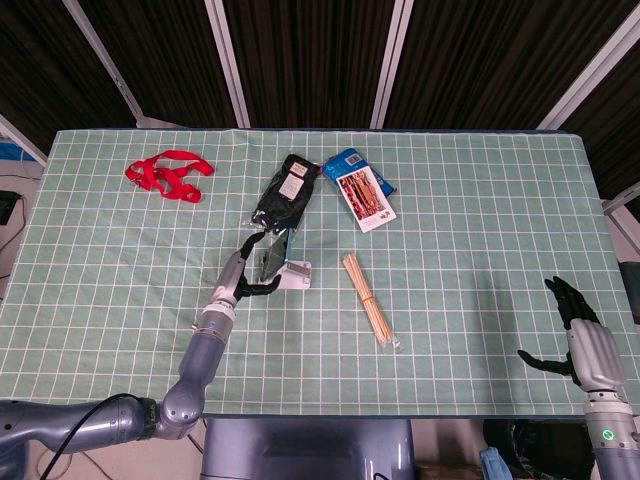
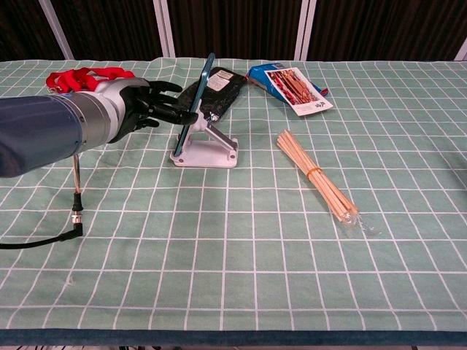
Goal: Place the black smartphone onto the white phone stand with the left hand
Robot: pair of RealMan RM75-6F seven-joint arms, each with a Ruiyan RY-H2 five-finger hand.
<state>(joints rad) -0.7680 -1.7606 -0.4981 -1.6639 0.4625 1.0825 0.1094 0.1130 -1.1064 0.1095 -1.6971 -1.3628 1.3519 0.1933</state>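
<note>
Chest view: nearest the lens runs the worktop's front edge, a mint-green cloth gridded with thin white lines over a dark rim. A black cable with a metal plug hangs from the left arm at lower left. Above that the thick grey left forearm reaches in, ending in the black left hand, whose fingers stretch toward the phone and touch its edge; a firm pinch cannot be told. The phone is a thin flat slab seen nearly edge-on, its rim showing blue-teal, leaning back on the stand, a white matte plastic wedge with a flat base and a sloped brace. Just behind lies a glossy black pouch with a pale label. To the right are a blue packet with a printed card, and a bundle of pale wooden sticks in clear wrap, banded at the middle. A red strap lies crumpled at far left.

Head view: the right hand sits at the near right edge of the worktop, dark fingers spread apart, holding nothing. The left hand reaches in from below at the phone, which stands on the stand near the cloth's middle, its face reflective.
</note>
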